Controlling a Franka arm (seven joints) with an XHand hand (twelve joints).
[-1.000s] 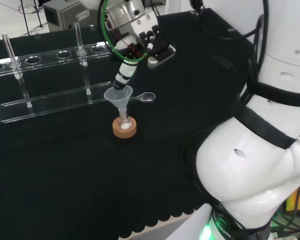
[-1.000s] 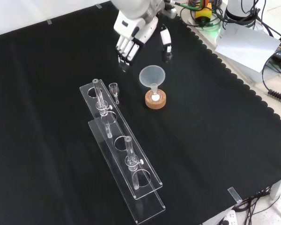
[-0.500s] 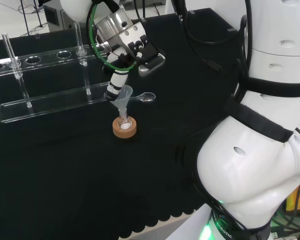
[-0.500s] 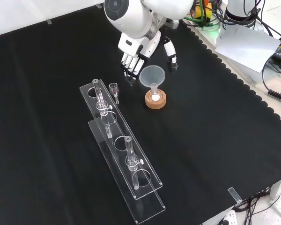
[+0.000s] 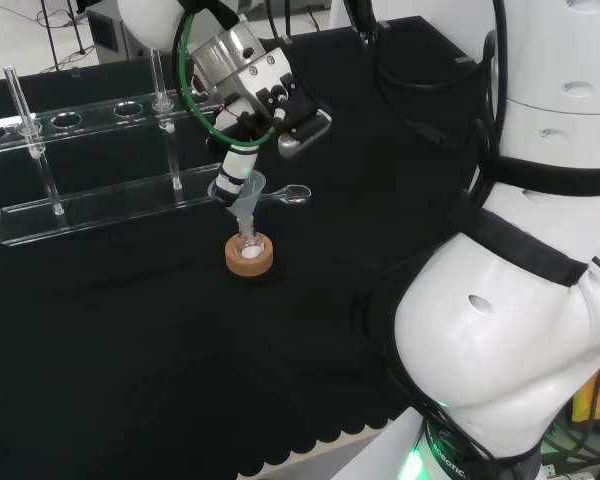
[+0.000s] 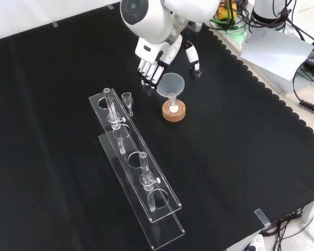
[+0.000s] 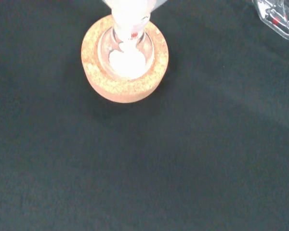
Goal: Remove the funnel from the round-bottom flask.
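Lower now, robot hand [image 6: 156, 52] straddling the funnel [image 6: 171, 84] rim.

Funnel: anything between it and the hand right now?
Nothing visible. The hand sits right at the funnel, fingers on one side of its rim and thumb on the other. The test tube rack stands off to the side.

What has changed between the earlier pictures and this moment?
The hand has come down and closer to the funnel; its fingers now reach the funnel's rim, with the thumb on the other side. It has not lifted anything. The funnel, the flask on its cork ring and the rack stayed in place.
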